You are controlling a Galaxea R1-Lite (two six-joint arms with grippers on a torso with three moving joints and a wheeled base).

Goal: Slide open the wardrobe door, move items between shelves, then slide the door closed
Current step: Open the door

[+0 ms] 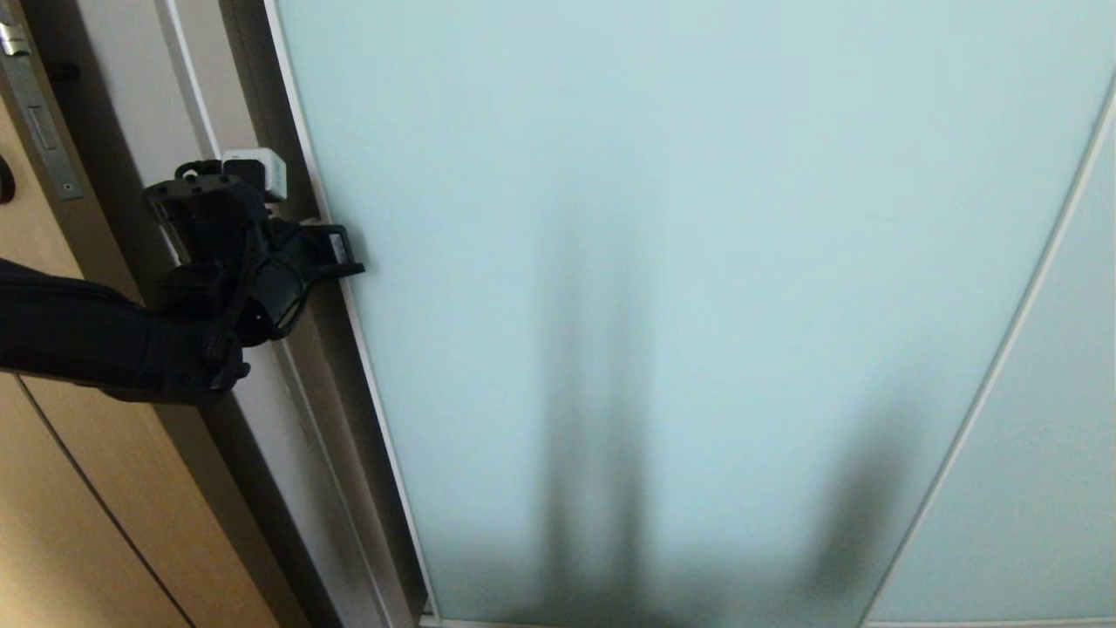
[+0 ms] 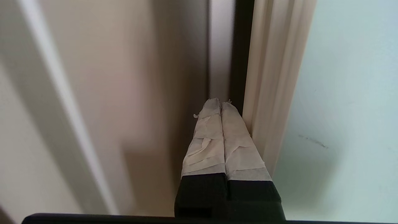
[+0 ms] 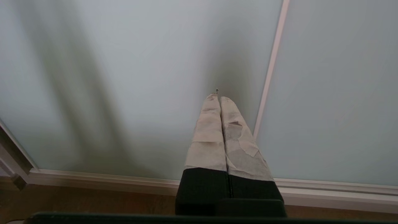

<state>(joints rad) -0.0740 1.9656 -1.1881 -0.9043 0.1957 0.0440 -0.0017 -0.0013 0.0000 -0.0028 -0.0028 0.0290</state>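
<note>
the opening step is in hand, and the sliding wardrobe door (image 1: pixel 697 262) looks fully shut: its frosted aqua glass fills the head view, with no shelf or cushion in sight. the left end effector (image 2: pixel 220 102) has its taped fingers (image 2: pixel 206 137) pressed together, holding nothing, and pushed into the dark recess just beside the door's pale side frame (image 2: pixel 273 77), one finger close against or touching that frame. in the head view the same left end effector (image 1: pixel 261 179) sits at the door's left edge, next to the wardrobe's side wall (image 1: pixel 148 113). the right end effector (image 3: pixel 219 98) is likewise closed and empty, pointing at the glass near a slim divider strip (image 3: pixel 270 71), low by the bottom rail (image 3: pixel 108 179). next, i judge, the left fingers must bear sideways on the frame edge to slide the panel toward the robot's right, keeping contact so they do not slip out.
</note>
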